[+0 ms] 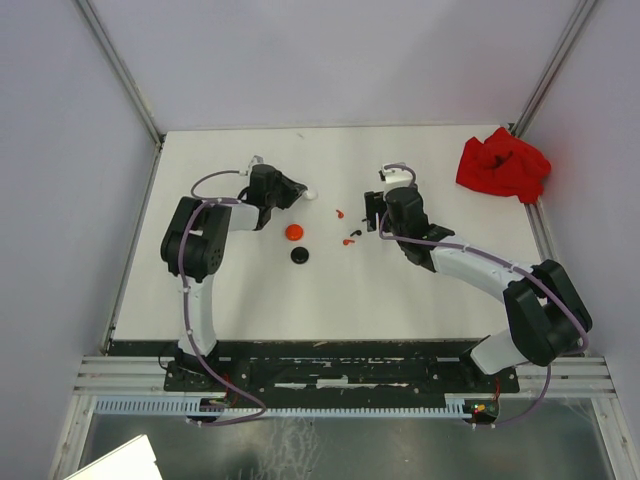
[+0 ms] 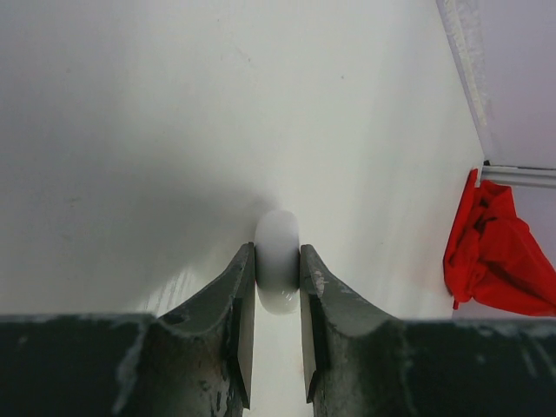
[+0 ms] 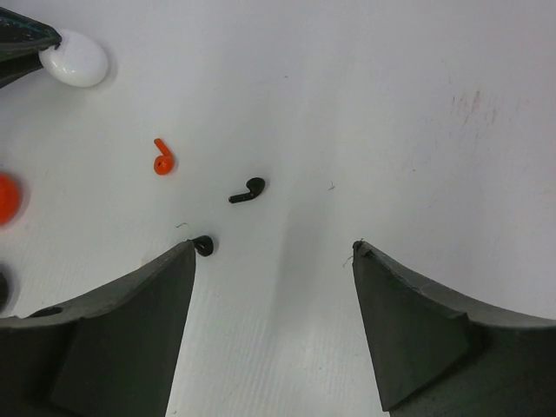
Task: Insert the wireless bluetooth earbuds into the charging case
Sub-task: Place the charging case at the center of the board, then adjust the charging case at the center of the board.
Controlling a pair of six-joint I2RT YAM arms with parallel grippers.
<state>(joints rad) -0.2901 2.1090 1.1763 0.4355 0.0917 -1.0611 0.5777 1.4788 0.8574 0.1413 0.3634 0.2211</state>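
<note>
Left gripper (image 2: 277, 250) is pinched narrow on the white case (image 2: 277, 269). The case stands on edge between the two fingers, low at the table (image 2: 130, 130); cannot tell if it touches. Right gripper (image 3: 274, 248) has its jaws spread wide with nothing between them, over the loose earbuds. All earbuds lie out on the table, none in a case. The red earbud (image 3: 162, 157) is between the white case and the right gripper. The black earbud (image 3: 248, 191) is near it, closer to the right gripper. The second black earbud (image 3: 203, 246) is just beside one right fingertip; contact unclear. The top view shows another red earbud (image 1: 348, 241) by the right gripper. The red case (image 1: 294, 232) and black case (image 1: 300, 256) sit close together, nearer the arm bases than the left gripper. The red cloth (image 1: 503, 165) lies bunched in the far right corner.
</note>
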